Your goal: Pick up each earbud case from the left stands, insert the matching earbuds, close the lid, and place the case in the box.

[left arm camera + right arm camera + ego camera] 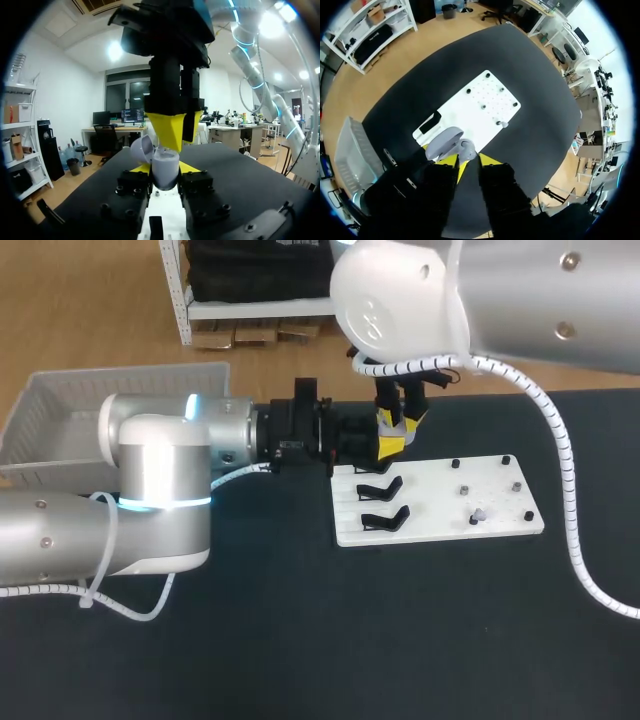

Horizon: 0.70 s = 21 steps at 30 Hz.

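A grey earbud case (166, 161) with its lid (141, 148) flipped open sits between the yellow tips of my left gripper (164, 170), which is shut on it above the far left edge of the white stand board (470, 502). My right gripper (180, 132) points straight down onto the case's open top. In the right wrist view its yellow tips (469, 161) stand slightly apart with nothing seen between them, just over the case (466, 149) and its lid (444, 141). In the head view both grippers, left (392, 447) and right (403, 420), meet and hide the case.
Three empty black stands (380, 488) (385, 518) sit on the board's left side. A small grey earbud (478, 513) and several pegs are on its right side. A white basket (60, 405) stands at the far left of the dark table.
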Tool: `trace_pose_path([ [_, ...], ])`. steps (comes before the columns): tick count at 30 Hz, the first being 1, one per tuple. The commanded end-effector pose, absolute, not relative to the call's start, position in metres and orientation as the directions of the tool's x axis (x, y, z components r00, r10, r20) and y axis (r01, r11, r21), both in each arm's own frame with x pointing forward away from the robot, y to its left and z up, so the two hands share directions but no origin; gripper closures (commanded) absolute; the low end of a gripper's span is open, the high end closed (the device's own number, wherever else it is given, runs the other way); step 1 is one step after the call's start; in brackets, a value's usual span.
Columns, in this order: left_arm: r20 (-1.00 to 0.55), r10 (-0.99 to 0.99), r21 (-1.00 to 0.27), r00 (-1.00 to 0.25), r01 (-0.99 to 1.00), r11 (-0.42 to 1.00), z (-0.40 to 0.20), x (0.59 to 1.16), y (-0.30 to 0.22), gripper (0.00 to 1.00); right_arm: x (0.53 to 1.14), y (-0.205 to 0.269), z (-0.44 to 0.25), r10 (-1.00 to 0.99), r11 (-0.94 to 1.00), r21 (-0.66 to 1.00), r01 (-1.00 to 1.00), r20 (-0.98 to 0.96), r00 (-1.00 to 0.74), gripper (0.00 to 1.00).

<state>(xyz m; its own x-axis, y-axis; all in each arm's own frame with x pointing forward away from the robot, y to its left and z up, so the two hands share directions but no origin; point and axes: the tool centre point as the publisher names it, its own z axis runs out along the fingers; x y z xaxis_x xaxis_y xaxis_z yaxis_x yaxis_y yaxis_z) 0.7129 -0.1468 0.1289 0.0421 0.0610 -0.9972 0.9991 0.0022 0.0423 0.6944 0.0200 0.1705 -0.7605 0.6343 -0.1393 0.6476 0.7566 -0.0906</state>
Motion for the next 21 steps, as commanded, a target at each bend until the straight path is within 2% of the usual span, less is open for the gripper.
trace_pose_path([
  [1, -0.997, 0.056, 0.048, 0.047, 0.999, 0.012, 0.128, 0.711, -0.147, 1.00, 0.693, 0.019, 0.172, 0.635, 0.756, -0.087, 0.648, -0.139, -0.760, 0.61],
  [13, -0.997, 0.056, 0.048, 0.047, 0.999, 0.012, 0.128, 0.711, -0.147, 1.00, 0.672, -0.001, 0.193, 0.639, 0.763, 0.002, 0.646, -0.154, -0.754, 0.58],
  [17, -0.997, 0.056, 0.048, 0.047, 0.999, 0.012, 0.128, 0.711, -0.147, 1.00, 0.658, -0.015, 0.195, 0.603, 0.794, 0.064, 0.604, -0.199, -0.772, 0.51],
  [18, -0.997, 0.056, 0.048, 0.047, 0.999, 0.012, 0.128, 0.711, -0.147, 1.00, 0.655, -0.019, 0.195, 0.597, 0.800, 0.080, 0.595, -0.203, -0.776, 0.36],
  [20, -0.997, 0.056, 0.048, 0.047, 0.999, 0.012, 0.128, 0.711, -0.147, 1.00, 0.648, -0.025, 0.195, 0.583, 0.810, 0.093, 0.579, -0.225, -0.780, 0.21],
  [21, -0.997, 0.056, 0.048, 0.047, 0.999, 0.012, 0.128, 0.711, -0.147, 1.00, 0.643, -0.029, 0.195, 0.576, 0.816, 0.106, 0.568, -0.234, -0.784, 0.05],
])
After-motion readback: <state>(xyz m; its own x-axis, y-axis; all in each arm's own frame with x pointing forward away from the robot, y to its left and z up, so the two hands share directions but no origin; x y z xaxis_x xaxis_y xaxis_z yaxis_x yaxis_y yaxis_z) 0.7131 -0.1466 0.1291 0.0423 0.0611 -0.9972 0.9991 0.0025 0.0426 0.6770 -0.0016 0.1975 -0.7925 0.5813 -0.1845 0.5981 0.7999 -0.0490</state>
